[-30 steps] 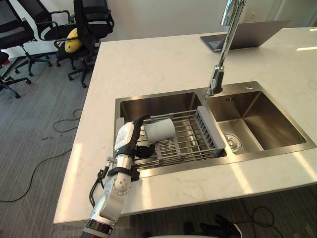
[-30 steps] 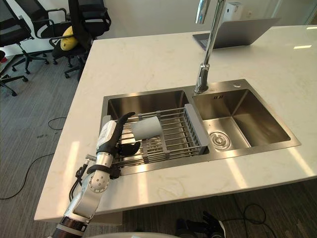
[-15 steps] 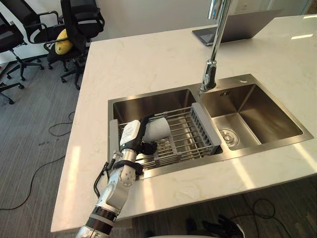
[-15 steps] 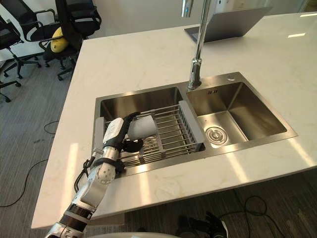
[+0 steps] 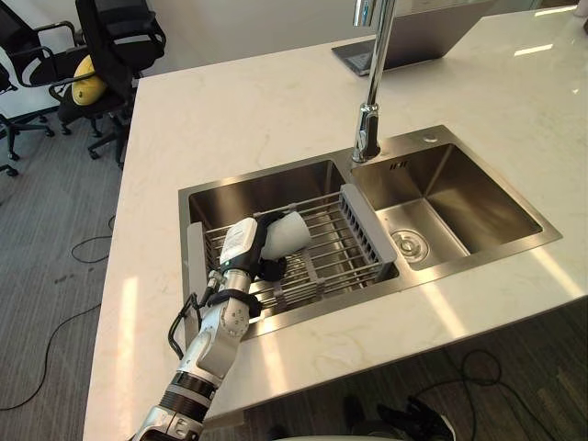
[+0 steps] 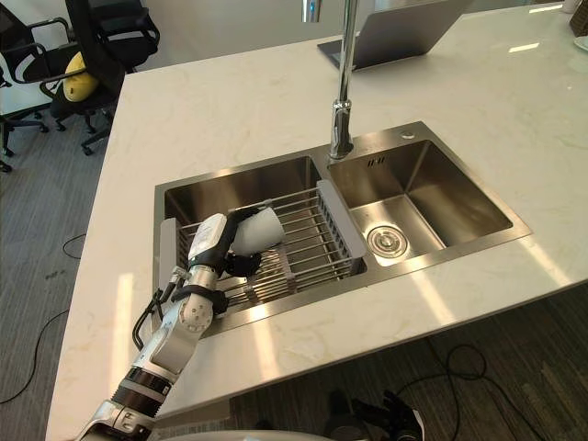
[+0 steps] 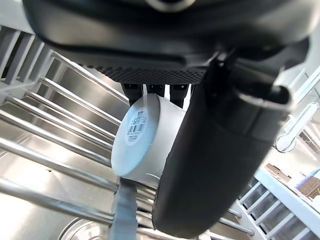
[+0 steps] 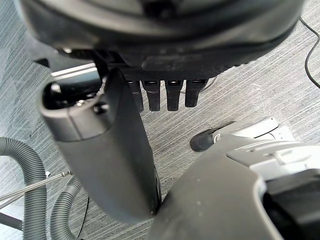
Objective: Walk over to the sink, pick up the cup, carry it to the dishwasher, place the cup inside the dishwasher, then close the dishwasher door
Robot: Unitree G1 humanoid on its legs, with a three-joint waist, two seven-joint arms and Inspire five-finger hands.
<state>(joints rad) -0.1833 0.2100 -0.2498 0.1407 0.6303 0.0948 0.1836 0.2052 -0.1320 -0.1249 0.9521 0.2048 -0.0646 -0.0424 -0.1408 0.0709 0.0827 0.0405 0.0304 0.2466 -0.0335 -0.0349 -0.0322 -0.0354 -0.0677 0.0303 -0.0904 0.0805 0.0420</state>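
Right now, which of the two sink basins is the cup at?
The left basin, the one spanned by the wire rack: the cup is there, between the left hand's open fingers. In the right basin the drain shows.

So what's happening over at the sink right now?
The robot's left hand is just starting to close round a white cup that is tipped on its side at the wire drying rack in the sink's left basin. It is unclear whether the cup is off the rack yet. The right hand hangs idle above the floor.
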